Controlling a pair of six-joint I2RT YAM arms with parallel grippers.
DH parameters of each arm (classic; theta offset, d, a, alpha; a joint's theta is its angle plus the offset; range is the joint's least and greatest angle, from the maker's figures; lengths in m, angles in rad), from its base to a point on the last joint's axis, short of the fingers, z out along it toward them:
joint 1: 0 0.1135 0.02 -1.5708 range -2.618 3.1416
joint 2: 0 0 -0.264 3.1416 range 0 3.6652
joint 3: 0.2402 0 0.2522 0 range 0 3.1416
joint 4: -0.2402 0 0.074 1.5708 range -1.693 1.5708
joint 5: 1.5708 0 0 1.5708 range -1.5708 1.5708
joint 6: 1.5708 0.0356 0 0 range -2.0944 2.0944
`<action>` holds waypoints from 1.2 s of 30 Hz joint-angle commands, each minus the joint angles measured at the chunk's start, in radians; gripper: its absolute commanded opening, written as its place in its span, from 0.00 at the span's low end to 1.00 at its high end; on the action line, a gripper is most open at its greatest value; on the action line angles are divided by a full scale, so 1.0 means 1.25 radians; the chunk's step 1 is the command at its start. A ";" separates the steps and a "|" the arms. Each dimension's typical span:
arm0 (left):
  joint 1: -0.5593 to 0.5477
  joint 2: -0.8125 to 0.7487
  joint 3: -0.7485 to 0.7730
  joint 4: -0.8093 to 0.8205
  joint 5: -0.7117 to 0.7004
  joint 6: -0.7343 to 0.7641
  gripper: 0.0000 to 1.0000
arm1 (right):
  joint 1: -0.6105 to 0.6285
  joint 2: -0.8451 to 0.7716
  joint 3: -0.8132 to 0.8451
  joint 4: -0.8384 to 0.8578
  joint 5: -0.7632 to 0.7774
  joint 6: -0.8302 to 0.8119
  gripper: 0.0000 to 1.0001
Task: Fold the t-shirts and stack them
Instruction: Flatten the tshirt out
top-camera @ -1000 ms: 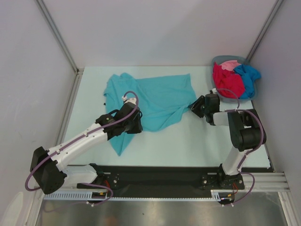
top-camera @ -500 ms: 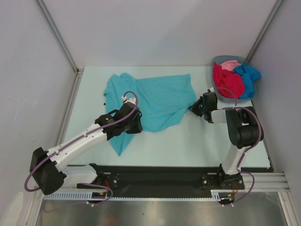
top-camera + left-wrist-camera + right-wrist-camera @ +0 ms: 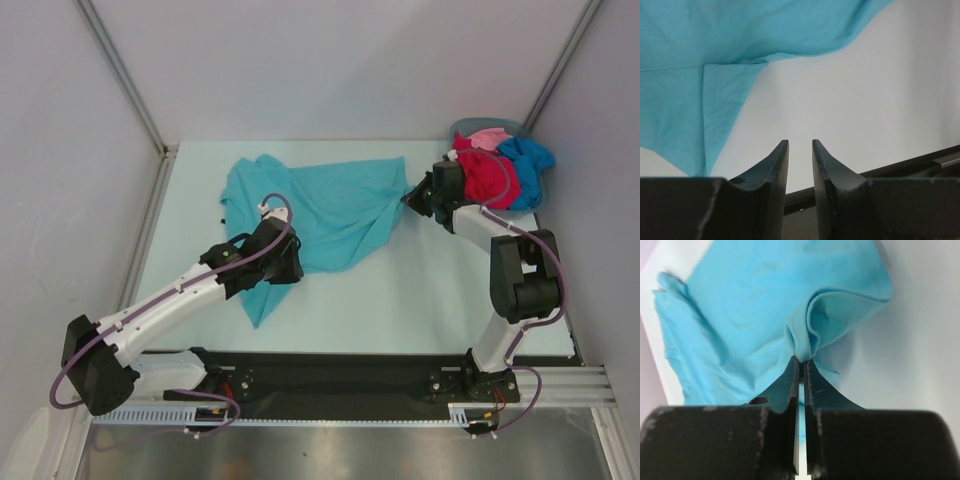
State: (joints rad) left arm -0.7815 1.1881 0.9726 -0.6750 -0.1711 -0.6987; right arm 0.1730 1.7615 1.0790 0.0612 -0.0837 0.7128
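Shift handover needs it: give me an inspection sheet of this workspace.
Surface: pale table, partly covered by cloth.
Job's things: teal t-shirt spread out, rumpled; red t-shirt, pink t-shirt and blue t-shirt heaped in the basket.
Clutter: nothing seen.
Grippers: right gripper fingers shut on the teal t-shirt's edge; left gripper fingers slightly apart, empty.
Cables: purple cables along both arms.
Surroundings: white walls.
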 commanded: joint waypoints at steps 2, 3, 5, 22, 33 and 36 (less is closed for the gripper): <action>-0.004 -0.034 0.017 0.005 0.007 0.003 0.31 | 0.004 -0.008 0.102 -0.088 0.013 -0.024 0.03; -0.006 -0.035 0.017 0.005 0.007 0.003 0.31 | 0.004 -0.003 0.122 -0.093 0.006 -0.024 0.03; -0.004 -0.035 0.018 0.005 0.008 0.003 0.31 | 0.003 0.008 0.138 -0.108 -0.009 -0.024 0.05; -0.006 -0.025 0.032 0.004 0.013 0.010 0.31 | 0.008 0.119 0.147 -0.103 -0.080 -0.027 0.47; -0.004 -0.020 0.029 0.004 0.012 0.010 0.31 | 0.006 0.067 0.104 -0.131 -0.028 -0.057 0.48; -0.006 -0.015 0.032 0.005 0.014 0.012 0.30 | -0.005 0.044 0.066 -0.126 -0.015 -0.061 0.48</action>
State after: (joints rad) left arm -0.7834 1.1656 0.9730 -0.6750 -0.1684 -0.6979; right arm 0.1814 1.8881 1.1950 -0.0986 -0.1379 0.6571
